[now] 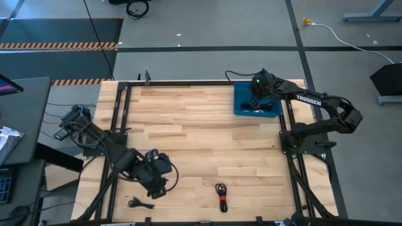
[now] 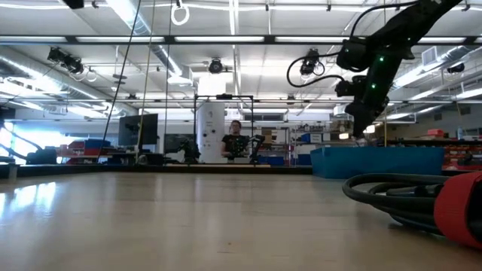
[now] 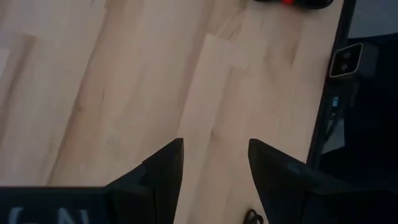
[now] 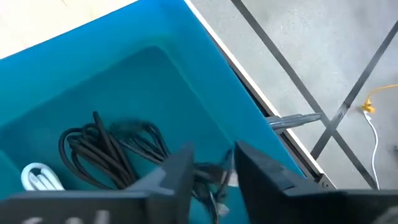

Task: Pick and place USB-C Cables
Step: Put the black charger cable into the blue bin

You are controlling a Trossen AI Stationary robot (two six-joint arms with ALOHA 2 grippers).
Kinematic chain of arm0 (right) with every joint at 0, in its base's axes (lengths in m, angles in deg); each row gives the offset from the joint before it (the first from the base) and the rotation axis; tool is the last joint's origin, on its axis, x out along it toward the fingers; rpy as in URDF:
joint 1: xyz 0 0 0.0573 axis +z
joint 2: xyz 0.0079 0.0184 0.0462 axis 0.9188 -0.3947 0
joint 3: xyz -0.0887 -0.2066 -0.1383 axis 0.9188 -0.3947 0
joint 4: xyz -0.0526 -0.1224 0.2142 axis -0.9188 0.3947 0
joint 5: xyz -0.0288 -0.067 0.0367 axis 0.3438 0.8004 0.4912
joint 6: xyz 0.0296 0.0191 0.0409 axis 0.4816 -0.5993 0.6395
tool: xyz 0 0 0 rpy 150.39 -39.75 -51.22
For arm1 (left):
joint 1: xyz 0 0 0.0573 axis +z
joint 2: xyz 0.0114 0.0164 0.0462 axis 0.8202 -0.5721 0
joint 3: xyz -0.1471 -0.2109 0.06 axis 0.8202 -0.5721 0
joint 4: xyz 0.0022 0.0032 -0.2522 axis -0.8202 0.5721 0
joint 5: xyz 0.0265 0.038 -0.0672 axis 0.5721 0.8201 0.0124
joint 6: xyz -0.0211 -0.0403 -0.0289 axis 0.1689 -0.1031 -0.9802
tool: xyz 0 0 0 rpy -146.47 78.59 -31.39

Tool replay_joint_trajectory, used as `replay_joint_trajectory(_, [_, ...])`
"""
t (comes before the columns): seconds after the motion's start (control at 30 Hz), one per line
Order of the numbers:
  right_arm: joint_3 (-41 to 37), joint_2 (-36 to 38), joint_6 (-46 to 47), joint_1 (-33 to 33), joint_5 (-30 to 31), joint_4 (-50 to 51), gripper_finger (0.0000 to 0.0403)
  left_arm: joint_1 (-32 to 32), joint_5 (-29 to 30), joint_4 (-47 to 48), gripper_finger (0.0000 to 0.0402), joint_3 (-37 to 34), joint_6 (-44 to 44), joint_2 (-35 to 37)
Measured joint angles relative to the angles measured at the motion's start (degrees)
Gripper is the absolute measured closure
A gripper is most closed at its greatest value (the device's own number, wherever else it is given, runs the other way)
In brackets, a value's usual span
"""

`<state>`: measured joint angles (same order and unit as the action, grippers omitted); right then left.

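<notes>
Over the blue plastic tray point(image 1: 240, 100) at upper right, holding several coiled cables, the right gripper point(image 4: 211, 171) pinches a thin black cable point(image 4: 211, 180) between near-closed fingers, while two cables point(image 1: 221, 196) lie at bottom centre and the left gripper point(image 3: 214, 165) moves part-open.

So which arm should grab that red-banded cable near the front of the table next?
Probably the left: its gripper is open and nearer to the red-banded cable. The right gripper is over the blue tray at the far corner.
</notes>
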<state>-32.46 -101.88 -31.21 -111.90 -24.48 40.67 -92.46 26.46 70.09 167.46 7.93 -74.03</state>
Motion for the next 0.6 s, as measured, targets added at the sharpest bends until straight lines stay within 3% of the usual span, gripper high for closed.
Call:
replay_joint_trajectory(0.3, [0.0, 1.8, -0.3, 0.1, 1.7, -0.5, 0.0155, -4.3, -3.4, 2.9, 0.0214, -1.1, -7.5, -1.5])
replay_joint_trajectory(0.6, [0.0, 8.4, 1.5, 5.2, -10.4, -1.2, 0.0122, -8.2, -10.6, 1.2, 0.0214, -1.3, -13.8, -4.3])
